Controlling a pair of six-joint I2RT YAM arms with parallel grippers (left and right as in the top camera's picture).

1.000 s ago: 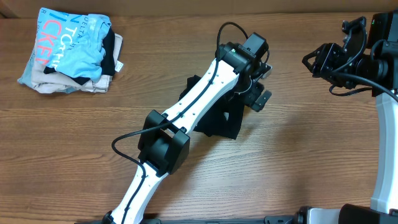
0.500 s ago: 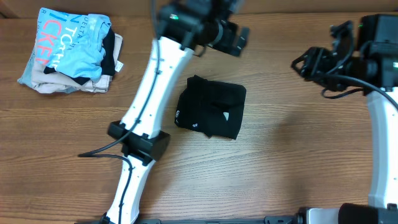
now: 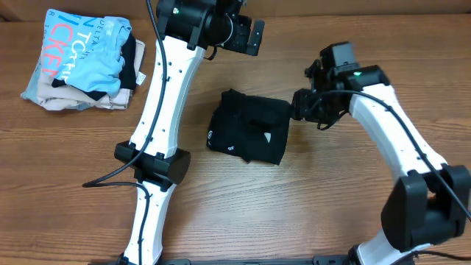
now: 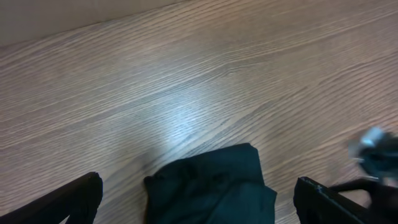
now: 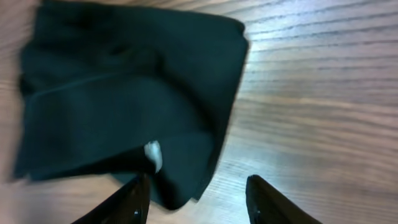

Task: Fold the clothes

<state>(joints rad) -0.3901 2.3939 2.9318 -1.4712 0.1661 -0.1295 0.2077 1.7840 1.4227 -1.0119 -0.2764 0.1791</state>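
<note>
The black shirt (image 3: 249, 135) lies folded into a small square at the table's middle, with small white marks on top. It also shows in the left wrist view (image 4: 211, 190) and in the right wrist view (image 5: 124, 99). My left gripper (image 3: 246, 35) is open and empty, raised behind the shirt near the far edge. My right gripper (image 3: 303, 107) is open and empty, close to the shirt's right edge; in the right wrist view its fingers (image 5: 199, 199) straddle the shirt's corner.
A pile of folded light-blue, white and beige garments (image 3: 81, 59) with pink lettering sits at the far left. The table is wood-grained (image 3: 331, 191). A cardboard wall runs along the far edge.
My left gripper has lifted off the shirt and drawn back to the far edge. My right arm has swung in from the right to the shirt's right edge.
</note>
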